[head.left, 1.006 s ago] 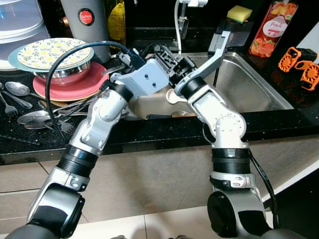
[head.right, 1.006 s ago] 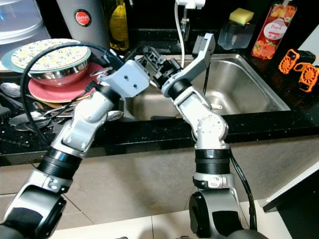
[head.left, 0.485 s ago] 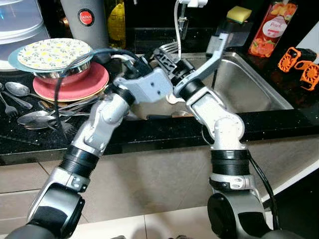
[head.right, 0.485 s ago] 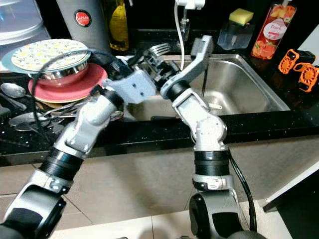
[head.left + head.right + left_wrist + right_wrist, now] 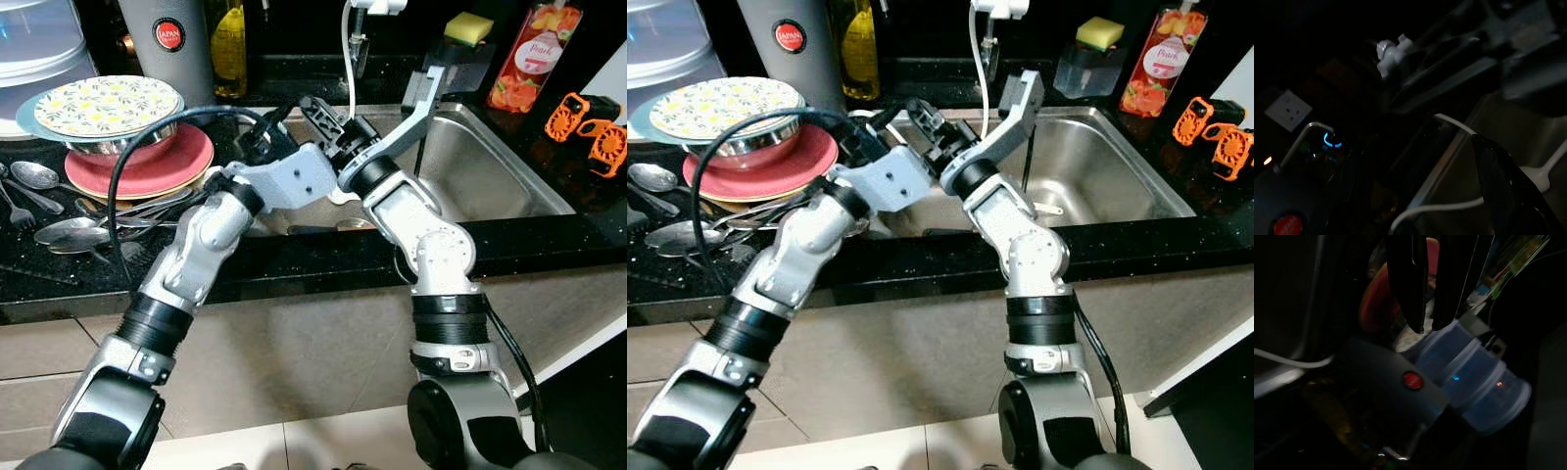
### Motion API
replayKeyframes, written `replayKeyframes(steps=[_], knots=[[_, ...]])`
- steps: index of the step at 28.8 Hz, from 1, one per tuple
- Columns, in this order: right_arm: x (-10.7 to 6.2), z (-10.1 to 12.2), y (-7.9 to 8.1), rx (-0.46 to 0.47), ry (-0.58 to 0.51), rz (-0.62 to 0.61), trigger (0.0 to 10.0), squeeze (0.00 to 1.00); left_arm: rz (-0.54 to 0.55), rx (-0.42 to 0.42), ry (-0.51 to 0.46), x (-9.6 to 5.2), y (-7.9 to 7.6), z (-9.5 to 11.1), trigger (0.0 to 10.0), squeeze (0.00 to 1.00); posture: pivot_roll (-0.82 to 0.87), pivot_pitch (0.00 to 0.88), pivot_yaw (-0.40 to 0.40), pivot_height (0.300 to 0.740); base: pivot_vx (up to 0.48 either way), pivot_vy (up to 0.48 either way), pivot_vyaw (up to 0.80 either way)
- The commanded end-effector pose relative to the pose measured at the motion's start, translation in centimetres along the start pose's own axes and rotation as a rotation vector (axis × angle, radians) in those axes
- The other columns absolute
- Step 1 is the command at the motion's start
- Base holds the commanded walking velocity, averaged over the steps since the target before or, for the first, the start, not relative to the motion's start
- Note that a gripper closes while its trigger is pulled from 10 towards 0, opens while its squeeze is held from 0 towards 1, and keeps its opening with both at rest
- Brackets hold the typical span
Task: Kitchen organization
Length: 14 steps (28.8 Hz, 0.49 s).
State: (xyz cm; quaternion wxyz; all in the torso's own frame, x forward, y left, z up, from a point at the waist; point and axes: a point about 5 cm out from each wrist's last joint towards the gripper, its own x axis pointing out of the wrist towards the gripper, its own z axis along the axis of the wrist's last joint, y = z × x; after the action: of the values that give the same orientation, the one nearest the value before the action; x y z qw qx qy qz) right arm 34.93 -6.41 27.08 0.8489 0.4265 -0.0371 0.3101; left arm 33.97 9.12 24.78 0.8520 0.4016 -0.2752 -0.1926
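Cutlery, a loose heap of steel spoons and forks (image 5: 69,220), lay on the black speckled counter (image 5: 549,240) left of the stainless steel sink (image 5: 490,166), below a red plate (image 5: 147,166) stacked with a metal bowl and a flowered plate (image 5: 103,103). My left gripper (image 5: 257,145) and right gripper (image 5: 1428,325) crossed above the sink's left edge. My right fingers (image 5: 1406,289) stood nearly together, gripping nothing; whether my left was clenched I could not tell.
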Motion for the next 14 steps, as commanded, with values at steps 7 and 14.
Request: replayKeyframes(steps=[7,14], knots=[[0.4,-0.6,-0.7,-0.006,0.004,-0.057,10.0,0.0,0.021,-0.01,0.007,-0.3,0.2,0.1,10.0,0.0,0.12,0.0,-0.042,0.74,0.0,0.0,0.0],[0.3,-0.5,-1.0,-0.163,-0.003,-0.09,10.0,0.0,0.05,-0.07,0.061,-1.0,1.5,-0.5,10.0,0.0,0.12,0.0,-0.034,0.74,0.0,0.0,0.0]])
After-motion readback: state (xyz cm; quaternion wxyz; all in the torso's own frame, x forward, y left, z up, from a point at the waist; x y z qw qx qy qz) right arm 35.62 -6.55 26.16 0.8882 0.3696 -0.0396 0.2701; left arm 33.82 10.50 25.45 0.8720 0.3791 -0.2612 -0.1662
